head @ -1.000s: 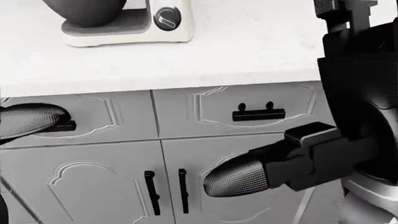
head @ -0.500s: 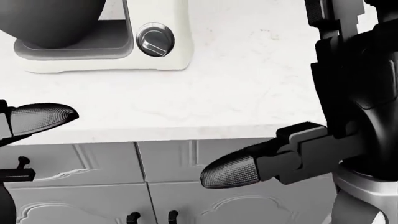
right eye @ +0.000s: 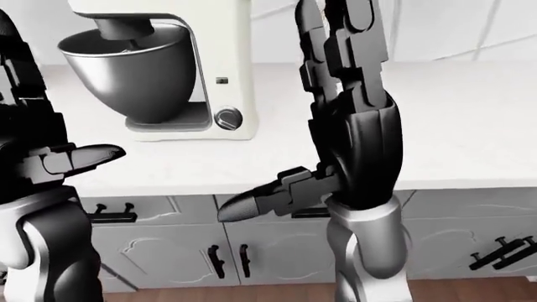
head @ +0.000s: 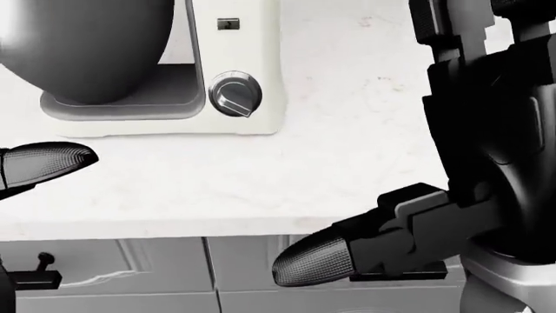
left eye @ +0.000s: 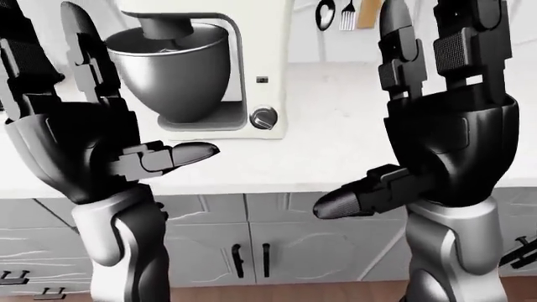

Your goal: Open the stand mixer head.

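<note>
A cream stand mixer stands on the white counter, its head down over a steel bowl. A round dial sits low on its column. The top of the head is cut off by the top edge of the left-eye view. Both hands are raised over the counter's near edge and apart from the mixer. My left hand is open and empty, fingers up, its thumb pointing right, below the bowl. My right hand is open and empty, to the right of the mixer, its thumb pointing left.
The white counter runs across the views. Below it are grey cabinet doors with black handles and drawers. Utensils hang on the wall to the right of the mixer. A tiled wall rises behind the counter.
The whole head view has shifted: the mixer now sits lower and larger, and the cabinets have slid down partly out of the picture, so the camera has moved. Both hands stay open.
</note>
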Controlling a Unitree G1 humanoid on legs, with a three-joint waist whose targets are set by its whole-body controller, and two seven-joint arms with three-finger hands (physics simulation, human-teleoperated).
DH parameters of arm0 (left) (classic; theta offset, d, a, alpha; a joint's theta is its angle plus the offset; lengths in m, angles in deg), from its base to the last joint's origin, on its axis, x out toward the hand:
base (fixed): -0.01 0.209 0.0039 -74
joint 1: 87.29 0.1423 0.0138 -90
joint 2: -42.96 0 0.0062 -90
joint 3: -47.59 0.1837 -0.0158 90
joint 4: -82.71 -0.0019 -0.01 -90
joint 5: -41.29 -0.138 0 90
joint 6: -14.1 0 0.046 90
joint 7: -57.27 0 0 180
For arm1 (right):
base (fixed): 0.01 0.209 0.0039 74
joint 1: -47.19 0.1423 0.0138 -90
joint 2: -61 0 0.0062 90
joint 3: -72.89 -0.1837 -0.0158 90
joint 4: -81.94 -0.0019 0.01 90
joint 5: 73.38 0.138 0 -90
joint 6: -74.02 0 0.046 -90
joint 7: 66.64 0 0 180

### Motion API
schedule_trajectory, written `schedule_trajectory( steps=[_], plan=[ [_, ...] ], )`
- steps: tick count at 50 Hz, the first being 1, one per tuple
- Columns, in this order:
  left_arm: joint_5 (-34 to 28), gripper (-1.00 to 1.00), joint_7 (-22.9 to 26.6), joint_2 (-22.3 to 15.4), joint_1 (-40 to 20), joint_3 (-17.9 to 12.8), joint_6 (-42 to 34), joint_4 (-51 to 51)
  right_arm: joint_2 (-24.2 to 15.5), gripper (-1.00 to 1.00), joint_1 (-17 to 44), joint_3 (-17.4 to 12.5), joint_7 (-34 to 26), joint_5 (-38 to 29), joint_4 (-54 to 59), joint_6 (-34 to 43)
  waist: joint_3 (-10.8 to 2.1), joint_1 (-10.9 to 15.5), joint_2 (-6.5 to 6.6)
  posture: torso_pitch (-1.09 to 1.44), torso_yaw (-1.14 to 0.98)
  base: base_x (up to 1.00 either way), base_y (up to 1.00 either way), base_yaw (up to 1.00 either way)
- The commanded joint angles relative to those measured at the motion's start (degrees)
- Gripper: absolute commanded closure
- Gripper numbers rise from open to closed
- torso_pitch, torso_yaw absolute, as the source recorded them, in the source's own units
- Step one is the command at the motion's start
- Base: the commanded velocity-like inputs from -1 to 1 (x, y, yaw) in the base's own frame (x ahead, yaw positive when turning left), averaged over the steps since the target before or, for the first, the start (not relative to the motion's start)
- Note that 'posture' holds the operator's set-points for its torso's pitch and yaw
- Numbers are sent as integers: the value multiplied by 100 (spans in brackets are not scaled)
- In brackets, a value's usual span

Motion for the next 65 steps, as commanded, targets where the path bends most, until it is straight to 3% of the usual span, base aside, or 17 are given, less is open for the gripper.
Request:
schedule_trajectory(
  steps=[1,4,5,6,7,9,12,18,20,21,22,24,28,30,36,49,65],
  plan=[
    [-16,-100,49,-19,-161,26,132,161,-23,-100,108,-40,30,67,-132,-140,24,-14,102,0,0,89,0,0],
    [-21,-100,54,-14,-128,21,156,149,-66,-100,33,51,-73,-50,-96,-266,-191,27,140,0,0,83,0,0],
    [-24,-100,60,-16,-125,20,162,146,-34,-100,10,72,-54,-148,-52,-278,-117,10,103,0,0,0,0,0],
    [-24,-100,56,-17,-128,12,167,136,-35,-100,-1,96,-78,-259,3,-282,-359,0,155,0,0,0,0,0],
    [-25,-100,57,-18,-121,9,172,133,-20,-100,6,98,-96,-284,5,-284,-407,46,68,0,0,0,0,0],
    [-29,-100,60,-20,-106,11,171,143,15,-100,-5,102,-122,-321,0,-286,-369,82,-183,0,0,0,0,0],
    [-31,-100,55,-18,-114,18,164,149,43,-100,2,72,-137,-257,-52,-237,-219,87,-234,0,0,0,0,0],
    [-48,-100,50,-7,-111,28,155,159,41,-100,-9,73,-133,-214,-80,-216,-162,-40,47,0,0,0,0,0],
    [-52,-100,49,-9,-100,21,158,165,36,-100,-1,54,-141,-176,-80,-218,-221,-54,267,0,0,0,0,0],
    [-55,-100,51,-8,-96,23,159,166,41,-100,-23,58,-149,-122,-111,-185,-262,-83,70,0,0,0,0,0],
    [-50,-100,49,-7,-102,21,156,163,40,-100,-41,63,-161,-90,-132,-196,-490,-45,132,0,0,49,0,0],
    [-50,-100,52,-8,-113,23,161,150,38,-100,-45,83,-175,-111,-135,-255,44,-14,137,0,0,95,0,0],
    [-55,-100,57,-4,-93,19,186,126,42,-100,-27,89,-144,-198,-57,-230,-273,31,33,0,0,8,0,0],
    [-52,-100,52,-5,-89,19,177,138,51,-100,-43,96,-140,-209,-61,-250,-297,65,-182,0,0,0,0,0],
    [-67,-100,18,-8,-92,15,152,147,53,-100,-67,100,-153,-223,-49,-231,-356,-33,48,0,0,0,0,0],
    [-195,-100,-33,-34,-144,-5,-29,111,47,-100,-42,104,-177,-203,-118,-89,-502,-71,28,-3,0,0,0,0],
    [-187,-100,-58,-40,-102,-30,-18,122,65,-100,-28,124,-187,-219,-31,-63,-1081,-44,33,-19,0,0,0,0]
  ],
)
